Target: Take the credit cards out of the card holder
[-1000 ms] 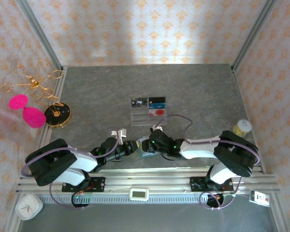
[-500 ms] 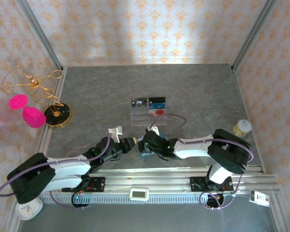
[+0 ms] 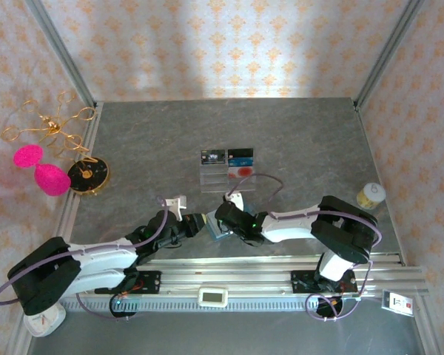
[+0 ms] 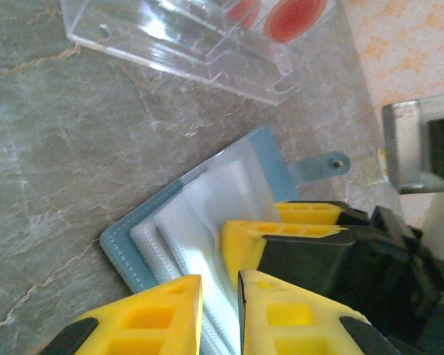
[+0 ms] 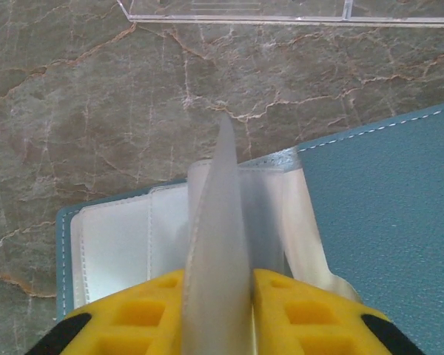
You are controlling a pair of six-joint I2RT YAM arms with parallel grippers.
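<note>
The right tool (image 5: pixel 218 287) is closing on one clear pocket (image 5: pixel 220 200), which stands on edge between its jaws. The left tool (image 4: pixel 219 303) is slightly open and empty, held above one edge of the card holder (image 5: pixel 388 185). The card holder is laid open on the desk (image 5: pixel 89 89) between the two tools, near the clear tray (image 4: pixel 170 44), in which credit cards (image 3: pixel 240 155) are lodged. Whether a card is left in that upright pocket cannot be told. For a clean step, the holder should be pinned flat by the left tool. The pocket should be raised gently, so that any card is drawn out along the pocket's mouth rather than dragged sideways.
</note>
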